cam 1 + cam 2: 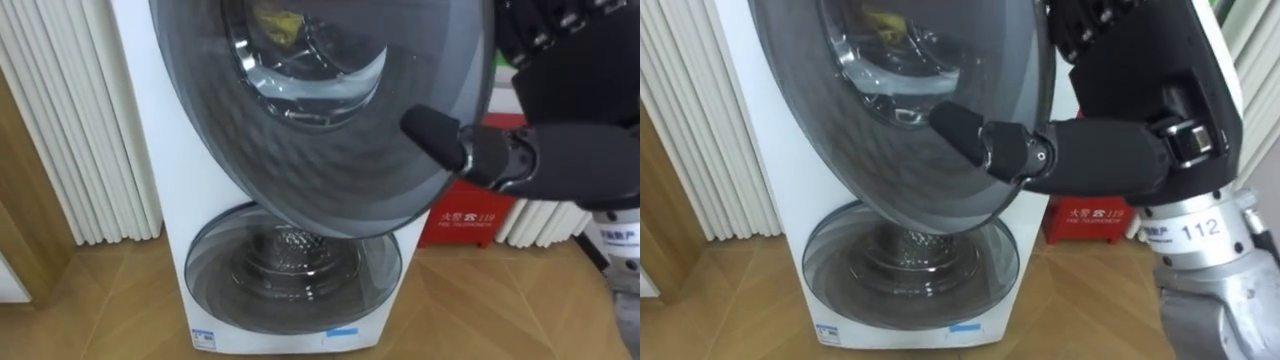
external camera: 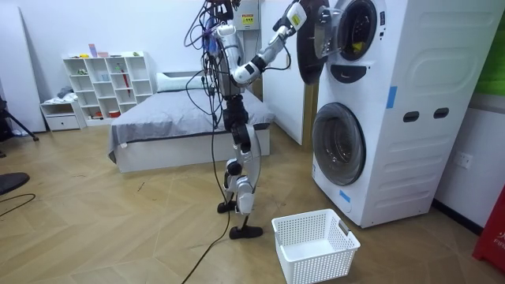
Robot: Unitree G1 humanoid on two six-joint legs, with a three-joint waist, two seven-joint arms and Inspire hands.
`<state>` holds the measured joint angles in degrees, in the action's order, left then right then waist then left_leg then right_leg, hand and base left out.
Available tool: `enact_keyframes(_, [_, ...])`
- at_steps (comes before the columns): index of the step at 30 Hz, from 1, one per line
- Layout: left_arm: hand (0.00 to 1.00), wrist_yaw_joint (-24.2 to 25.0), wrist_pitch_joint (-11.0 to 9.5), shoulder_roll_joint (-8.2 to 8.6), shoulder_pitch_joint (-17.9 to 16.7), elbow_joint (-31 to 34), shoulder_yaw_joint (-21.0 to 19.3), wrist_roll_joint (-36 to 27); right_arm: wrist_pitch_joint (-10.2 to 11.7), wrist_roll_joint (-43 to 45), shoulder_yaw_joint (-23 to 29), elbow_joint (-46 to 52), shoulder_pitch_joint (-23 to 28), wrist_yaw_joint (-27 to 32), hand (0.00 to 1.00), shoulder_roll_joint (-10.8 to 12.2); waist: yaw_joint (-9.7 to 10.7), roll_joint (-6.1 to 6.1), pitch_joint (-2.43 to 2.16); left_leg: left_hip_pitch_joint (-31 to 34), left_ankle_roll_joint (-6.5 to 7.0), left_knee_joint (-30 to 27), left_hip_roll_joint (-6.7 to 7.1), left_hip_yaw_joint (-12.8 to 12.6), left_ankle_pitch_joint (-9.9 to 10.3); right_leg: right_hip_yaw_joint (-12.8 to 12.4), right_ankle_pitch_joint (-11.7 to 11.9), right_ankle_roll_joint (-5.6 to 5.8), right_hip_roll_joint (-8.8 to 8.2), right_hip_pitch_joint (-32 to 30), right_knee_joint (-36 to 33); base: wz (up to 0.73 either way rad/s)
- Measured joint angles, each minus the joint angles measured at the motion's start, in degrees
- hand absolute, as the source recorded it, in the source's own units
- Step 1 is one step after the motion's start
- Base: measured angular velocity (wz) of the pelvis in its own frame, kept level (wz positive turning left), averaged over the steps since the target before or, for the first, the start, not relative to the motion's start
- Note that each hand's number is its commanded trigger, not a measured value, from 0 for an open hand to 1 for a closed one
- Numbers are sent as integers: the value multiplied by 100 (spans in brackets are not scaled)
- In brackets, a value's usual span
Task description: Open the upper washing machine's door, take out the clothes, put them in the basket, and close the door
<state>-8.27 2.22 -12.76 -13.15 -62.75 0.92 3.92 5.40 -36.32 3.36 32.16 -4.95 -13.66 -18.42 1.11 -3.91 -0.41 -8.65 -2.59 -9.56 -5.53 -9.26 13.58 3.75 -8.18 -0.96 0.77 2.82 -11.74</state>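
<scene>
A yellow cloth (image 1: 277, 22) lies inside the upper drum of the white stacked washing machine (image 2: 410, 102); I see it through the glass of the round upper door (image 1: 330, 170). That door stands partly swung out toward me. My right hand (image 1: 1090, 155) is at the door's right rim, its thumb stretched across the front of the glass and its fingers (image 1: 1085, 25) curled at the rim's edge. In the room view I stand upright facing the machine, right arm raised to the door (image 2: 308, 43).
Below is the shut lower door (image 1: 292, 265) with its metal drum behind. A red box (image 1: 465, 215) sits on the wooden floor right of the machine. A white laundry basket (image 2: 314, 246) stands on the floor near my feet. White slatted panels (image 1: 70, 120) line the left wall.
</scene>
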Motion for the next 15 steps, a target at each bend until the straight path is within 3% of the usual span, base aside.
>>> enact_keyframes(8, [0, 8, -2, 0, -27, -27, 5, 5, 146, -389, -42, -68, 66, -342, 0, 33, 3, -26, -3, 0, 1, -16, 2, -11, -2, -33, 2, 3, 3, 2, 5, 0])
enact_keyframes(15, [0, 19, -6, -11, -30, -13, 227, 5, 273, -480, -124, -127, 121, -423, 0, 192, -4, -78, -13, 4, 1, -15, 2, -13, -2, -32, 2, 3, 4, 3, 10, 0])
